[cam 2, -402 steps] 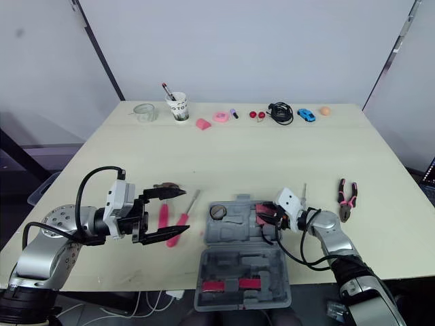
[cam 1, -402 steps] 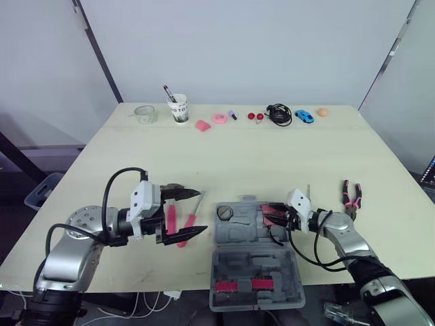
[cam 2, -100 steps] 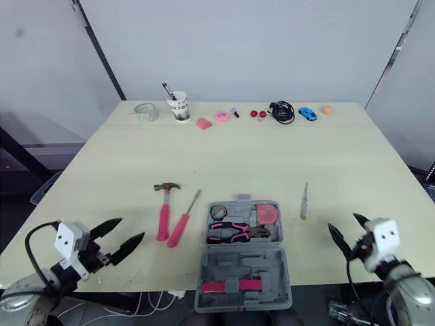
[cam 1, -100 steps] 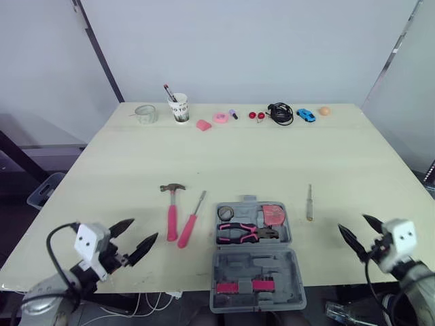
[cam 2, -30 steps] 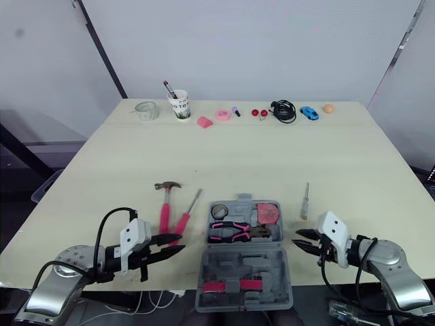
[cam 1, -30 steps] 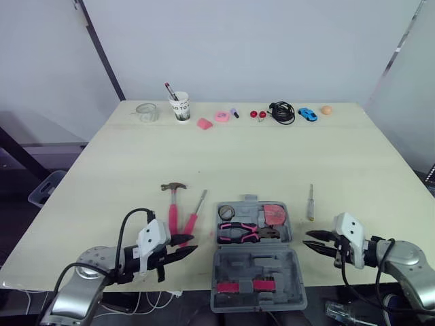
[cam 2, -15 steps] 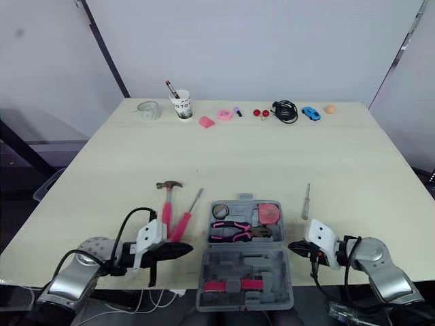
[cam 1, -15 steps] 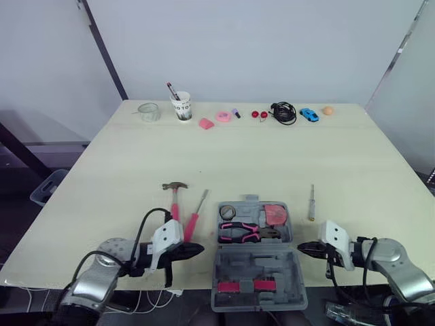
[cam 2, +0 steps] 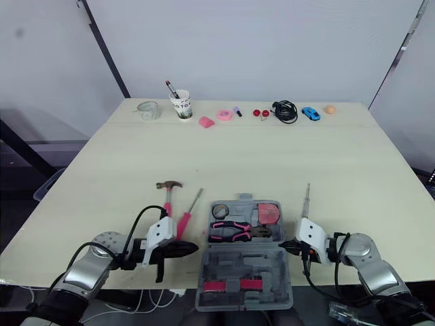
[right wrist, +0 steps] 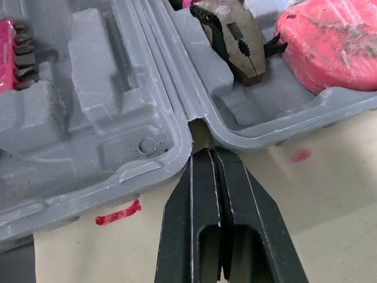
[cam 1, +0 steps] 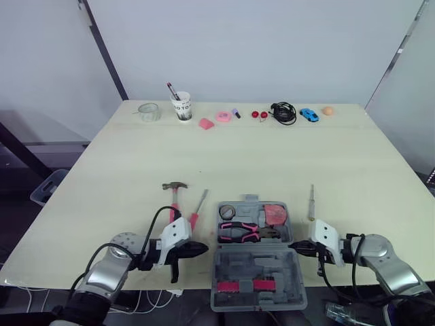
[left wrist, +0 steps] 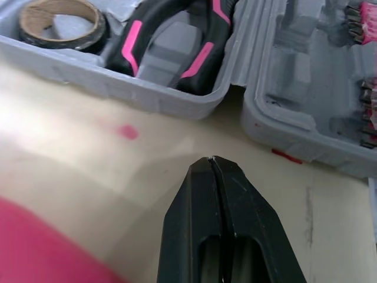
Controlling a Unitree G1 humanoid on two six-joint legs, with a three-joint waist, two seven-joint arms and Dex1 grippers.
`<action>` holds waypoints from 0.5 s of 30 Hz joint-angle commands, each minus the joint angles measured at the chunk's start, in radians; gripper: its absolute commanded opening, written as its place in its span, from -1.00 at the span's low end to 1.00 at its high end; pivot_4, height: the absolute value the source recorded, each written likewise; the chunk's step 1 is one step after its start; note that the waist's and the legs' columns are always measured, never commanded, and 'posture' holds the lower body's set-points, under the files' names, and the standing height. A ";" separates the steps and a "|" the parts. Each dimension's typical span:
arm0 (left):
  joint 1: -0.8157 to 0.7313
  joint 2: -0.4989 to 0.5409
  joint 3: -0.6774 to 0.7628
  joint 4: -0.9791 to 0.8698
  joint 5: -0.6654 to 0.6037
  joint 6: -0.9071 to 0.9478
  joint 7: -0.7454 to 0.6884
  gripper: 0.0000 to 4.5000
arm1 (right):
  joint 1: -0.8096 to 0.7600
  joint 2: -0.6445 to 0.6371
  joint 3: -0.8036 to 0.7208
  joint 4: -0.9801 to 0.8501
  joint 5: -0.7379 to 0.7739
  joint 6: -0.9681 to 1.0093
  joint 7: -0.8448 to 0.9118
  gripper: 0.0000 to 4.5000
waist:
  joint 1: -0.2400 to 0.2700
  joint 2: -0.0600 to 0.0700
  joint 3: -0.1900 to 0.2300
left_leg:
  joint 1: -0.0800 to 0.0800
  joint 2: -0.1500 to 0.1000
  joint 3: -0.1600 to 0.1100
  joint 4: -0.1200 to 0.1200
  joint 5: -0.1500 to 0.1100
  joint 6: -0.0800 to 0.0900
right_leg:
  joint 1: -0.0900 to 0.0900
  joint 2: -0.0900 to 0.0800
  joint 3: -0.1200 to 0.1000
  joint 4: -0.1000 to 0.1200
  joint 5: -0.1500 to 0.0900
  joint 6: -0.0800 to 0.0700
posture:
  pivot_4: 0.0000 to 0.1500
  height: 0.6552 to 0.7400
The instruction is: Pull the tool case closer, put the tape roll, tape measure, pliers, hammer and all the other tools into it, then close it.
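Grippers: left gripper and right gripper both pinching shut, flanking the case's hinge line.
Tool case: lying open at the surface's near edge, grey moulded plastic, holding pliers, tape roll and pink tape measure.
Beside it: pink-handled hammer and screwdriver lying left; slim screwdriver lying right.
Far edge: paper cup and coiled black cable sitting.

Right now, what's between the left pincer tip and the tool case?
Nothing in the way: a bare stretch of table separates the shut left pincer from the tool case rim, as the left wrist view shows.
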 commanded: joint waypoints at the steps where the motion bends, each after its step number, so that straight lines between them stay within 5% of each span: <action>1: -0.014 -0.014 -0.010 0.006 0.001 0.012 -0.001 -0.99 | -0.009 0.003 0.002 0.000 -0.003 -0.028 0.006 -1.00 | 0.000 0.000 0.000 | 0.000 0.000 0.000 0.000 0.000 0.000 | 0.000 0.000 0.000 0.000 0.000 0.000 | 1.00 1.00; 15: -0.043 -0.036 -0.047 0.023 0.012 0.064 -0.064 -0.99 | -0.018 0.016 0.007 0.012 -0.023 -0.038 0.006 -1.00 | 0.001 0.000 0.000 | 0.000 0.000 0.000 0.001 0.000 0.000 | 0.001 0.001 0.000 0.000 0.000 0.000 | 1.00 1.00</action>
